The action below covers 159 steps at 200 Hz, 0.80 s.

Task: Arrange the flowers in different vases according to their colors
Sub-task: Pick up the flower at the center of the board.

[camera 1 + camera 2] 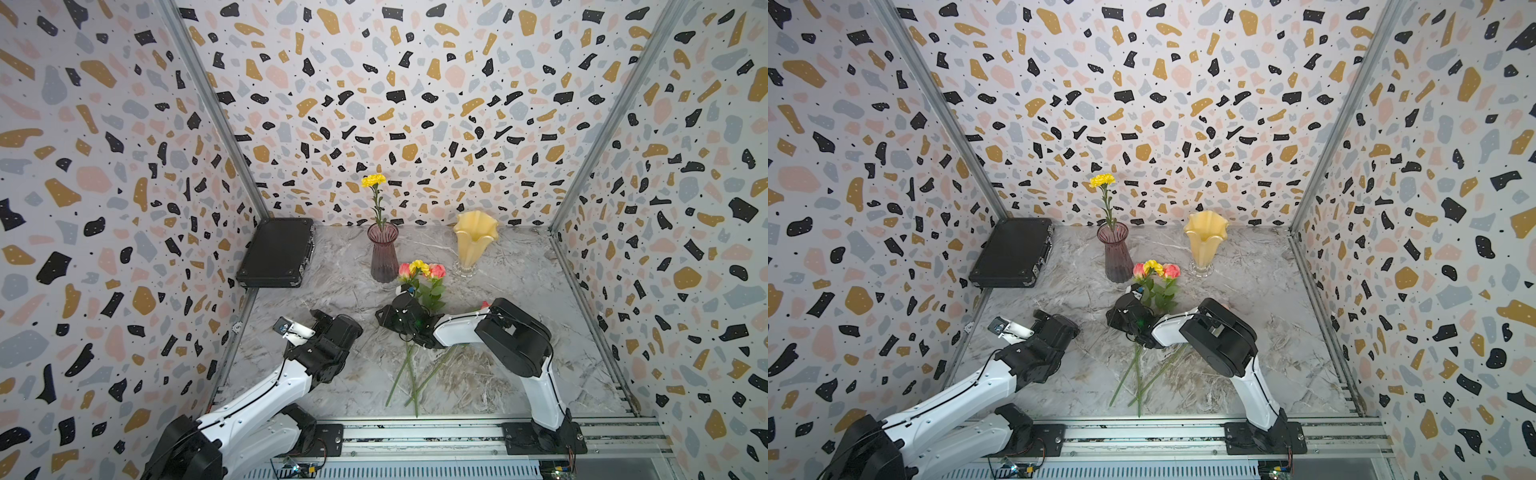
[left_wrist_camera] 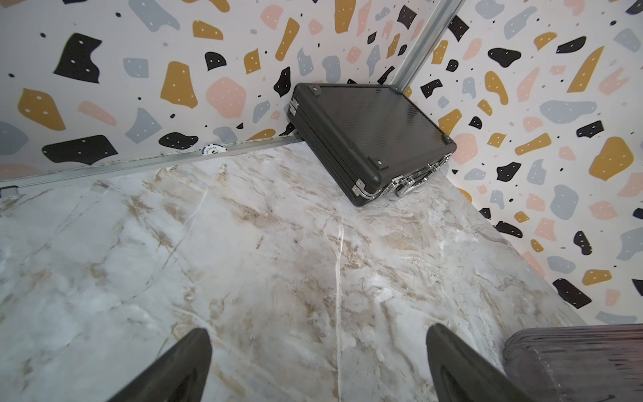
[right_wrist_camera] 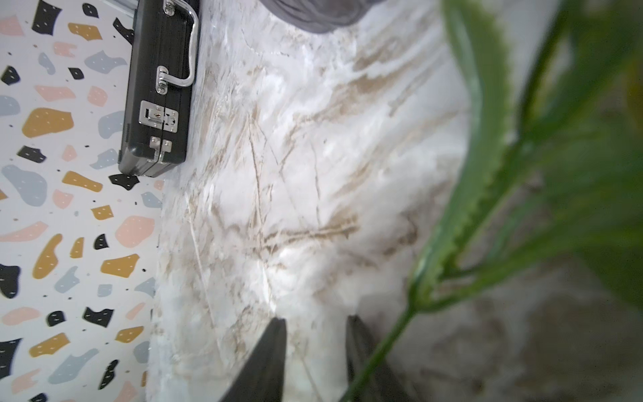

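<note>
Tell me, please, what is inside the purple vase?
A single yellow flower stands in the purple vase, its stem entering at the rim. The dark ribbed glass hides the stem's lower end.

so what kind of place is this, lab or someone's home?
Most likely a robot test cell, not a home. Terrazzo-print wall panels set in aluminium frame posts box in a marble-look tabletop, and the left arm and right arm are mounted on a rail along its front edge.

A closed black case (image 1: 276, 252) sits on the marble tabletop (image 1: 478, 395), in a corner.
</note>
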{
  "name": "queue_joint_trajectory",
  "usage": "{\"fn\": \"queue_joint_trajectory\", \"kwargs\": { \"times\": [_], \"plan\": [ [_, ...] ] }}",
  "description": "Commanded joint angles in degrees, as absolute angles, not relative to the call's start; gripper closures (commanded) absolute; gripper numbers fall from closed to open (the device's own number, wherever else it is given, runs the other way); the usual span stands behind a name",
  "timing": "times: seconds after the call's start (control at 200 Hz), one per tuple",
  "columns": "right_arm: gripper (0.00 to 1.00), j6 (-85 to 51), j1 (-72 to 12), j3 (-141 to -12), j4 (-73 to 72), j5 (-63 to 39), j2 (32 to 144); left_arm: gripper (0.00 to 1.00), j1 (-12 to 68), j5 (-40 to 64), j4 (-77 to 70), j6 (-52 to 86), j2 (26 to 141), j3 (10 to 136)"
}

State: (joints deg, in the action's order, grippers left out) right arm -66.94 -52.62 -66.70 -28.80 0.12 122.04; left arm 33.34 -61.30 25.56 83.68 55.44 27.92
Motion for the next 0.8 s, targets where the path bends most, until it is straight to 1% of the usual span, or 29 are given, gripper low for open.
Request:
{"fn": "queue_joint_trajectory", "kwargs": {
  "times": [0.0,0.02,0.17,0.255,0.32,0.411,0.511,0.541,0.601,0.676,0.741,0.791],
  "plan": [
    [0.91,-66.84,-51.73,-67.52,-29.53,-0.54,122.63,0.01,32.87,-62.81,24.41,82.93,54.57,27.71],
    [1.00,-66.45,-51.70,-67.31,-29.78,-0.69,122.37,0.00,32.87,-62.42,23.38,82.03,54.62,27.52],
    [1.00,-63.43,-52.69,-65.55,-28.02,-0.66,117.33,0.01,32.70,-59.64,14.99,75.62,56.22,25.74],
    [1.00,-58.58,-53.99,-64.34,-24.00,-0.44,111.16,0.01,32.61,-54.25,4.29,63.15,56.76,24.27],
    [1.00,-53.30,-54.58,-63.67,-18.82,0.00,105.67,0.01,32.59,-46.65,-5.09,52.41,56.94,22.95],
    [1.00,-43.71,-54.60,-63.02,-10.56,0.79,97.85,0.01,32.61,-35.67,-15.25,43.96,57.84,21.49],
    [1.00,-30.92,-54.58,-60.76,-4.17,5.79,91.06,0.01,32.61,-24.61,-23.21,37.31,61.09,21.42],
    [1.00,-27.17,-54.58,-59.75,-3.44,7.78,89.74,0.01,32.61,-20.72,-25.15,33.17,62.58,21.96],
    [1.00,-19.96,-54.62,-57.29,-3.95,11.32,87.98,0.00,32.61,-13.99,-25.25,27.78,66.32,24.56],
    [1.00,-12.42,-54.58,-53.82,-6.00,12.97,86.75,0.01,32.71,-8.65,-19.18,25.29,70.94,29.87],
    [1.00,-11.07,-54.58,-50.27,-9.98,14.39,85.03,0.01,32.70,-2.04,-16.52,27.37,74.46,34.34],
    [1.00,-10.97,-54.58,-47.93,-13.60,13.69,83.01,0.01,32.87,6.41,-20.55,27.82,76.57,35.88]
  ]
}}
